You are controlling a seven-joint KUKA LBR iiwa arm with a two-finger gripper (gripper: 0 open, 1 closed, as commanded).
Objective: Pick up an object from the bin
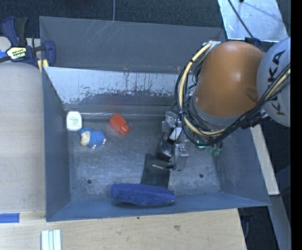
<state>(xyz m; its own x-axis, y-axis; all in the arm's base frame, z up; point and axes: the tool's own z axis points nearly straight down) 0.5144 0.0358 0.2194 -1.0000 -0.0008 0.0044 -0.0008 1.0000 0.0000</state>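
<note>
Hanging over the black rectangular block's (155, 173) upper end is the gripper (171, 158), wide or narrow I cannot tell; a blue pouch (143, 195) lies just below.

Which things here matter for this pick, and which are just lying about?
In play: gripper; black pad, nearest it.
Lying about: blue bundle beside the pad; red block; blue-and-yellow toy; white tub.
</note>
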